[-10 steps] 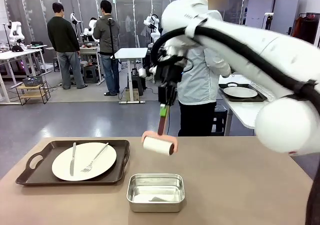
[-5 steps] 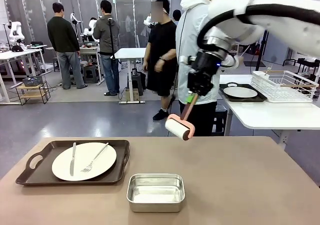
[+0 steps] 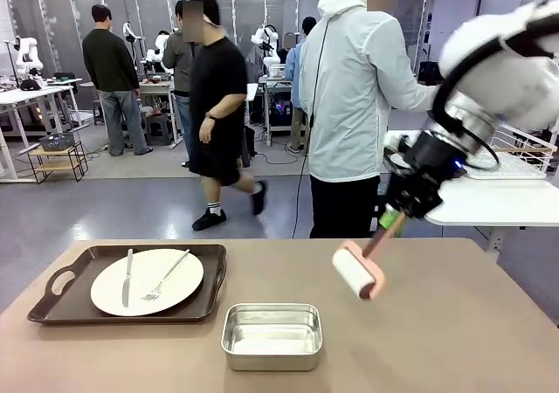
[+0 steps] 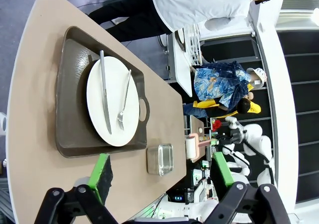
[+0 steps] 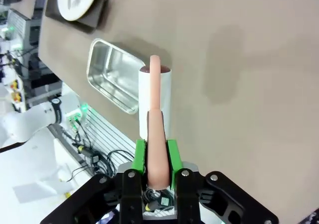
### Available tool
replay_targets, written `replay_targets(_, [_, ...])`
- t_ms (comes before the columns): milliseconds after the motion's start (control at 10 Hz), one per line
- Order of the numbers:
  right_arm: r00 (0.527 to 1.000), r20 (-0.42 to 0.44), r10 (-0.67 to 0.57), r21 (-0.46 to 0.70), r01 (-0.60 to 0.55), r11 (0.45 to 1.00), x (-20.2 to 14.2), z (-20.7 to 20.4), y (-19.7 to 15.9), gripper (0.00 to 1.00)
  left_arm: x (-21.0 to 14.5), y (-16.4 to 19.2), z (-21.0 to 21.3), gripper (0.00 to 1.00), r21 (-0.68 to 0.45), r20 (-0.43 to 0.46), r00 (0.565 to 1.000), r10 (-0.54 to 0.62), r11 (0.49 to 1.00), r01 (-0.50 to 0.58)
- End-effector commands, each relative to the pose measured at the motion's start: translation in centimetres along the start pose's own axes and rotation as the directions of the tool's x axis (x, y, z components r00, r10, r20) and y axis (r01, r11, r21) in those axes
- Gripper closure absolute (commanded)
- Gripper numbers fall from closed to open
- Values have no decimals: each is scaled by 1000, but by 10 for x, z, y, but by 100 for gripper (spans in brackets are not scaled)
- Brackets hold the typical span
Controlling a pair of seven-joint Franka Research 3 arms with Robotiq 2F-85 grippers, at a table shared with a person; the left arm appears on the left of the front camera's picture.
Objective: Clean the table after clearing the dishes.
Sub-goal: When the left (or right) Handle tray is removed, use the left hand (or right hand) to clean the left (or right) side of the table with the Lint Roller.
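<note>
Roller (image 3: 356, 273) clamped by its handle in your right gripper (image 3: 390, 221), angled above the table (image 3: 454, 341) for sweeping; your left gripper (image 4: 157, 176) gapes empty.

The table (image 3: 454, 341) is stretching across the front view, its plain matte taupe-brown top lying flat and bare over most of its right half. On its left part, a dark brown rectangular tray (image 3: 61, 306) is sitting flat, with raised walls, rounded corners and a handle cut-out at its left end. A round white plate (image 3: 147, 281) is resting in the middle of the tray, looking clean. A metal knife (image 3: 127, 277) is lying on the plate's left part, pointing almost straight across the table. A metal fork (image 3: 166, 276) is lying on the plate's right part, slanting, with its tines towards the robot and its handle reaching past the far rim.
</note>
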State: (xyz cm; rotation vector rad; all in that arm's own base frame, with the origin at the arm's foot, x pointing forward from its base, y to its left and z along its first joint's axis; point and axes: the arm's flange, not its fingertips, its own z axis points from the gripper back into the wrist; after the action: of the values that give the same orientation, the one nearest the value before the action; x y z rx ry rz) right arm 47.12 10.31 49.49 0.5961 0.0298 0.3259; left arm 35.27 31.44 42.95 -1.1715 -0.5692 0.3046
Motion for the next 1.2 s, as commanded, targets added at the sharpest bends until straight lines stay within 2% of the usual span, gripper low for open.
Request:
replay_targets(0, [998,56,12,11,-13,1000,-28,-27,-3,100,-1,-1,2,0,-13,6,1000,-2,1000,2])
replay_targets(100, [1000,0,0,0,0,1000,0,0,0,100,-1,-1,2,0,-13,6,1000,-2,1000,2])
replay_targets(500, [1000,0,0,0,0,1000,0,0,0,100,-1,-1,2,0,-13,6,1000,-2,1000,2])
replay_targets(600, [1000,21,17,4,-17,1000,-5,-3,-2,78,-1,-1,2,0,-13,6,1000,-2,1000,2])
replay_targets(700, [998,48,-48,109,42,993,11,3,-13,78,-1,-1,2,0,-13,6,1000,-2,1000,2])
replay_targets(800, [984,116,-136,224,108,969,18,5,-33,78,-1,-1,2,0,-13,6,1000,-2,1000,2])
replay_targets(900, [981,118,-152,346,102,933,19,0,-51,78,-1,-1,2,0,-13,6,1000,-2,1000,2])
replay_targets(1100, [958,140,-251,488,154,859,13,-21,-95,78,-1,-1,2,0,-13,6,1000,-2,1000,2])
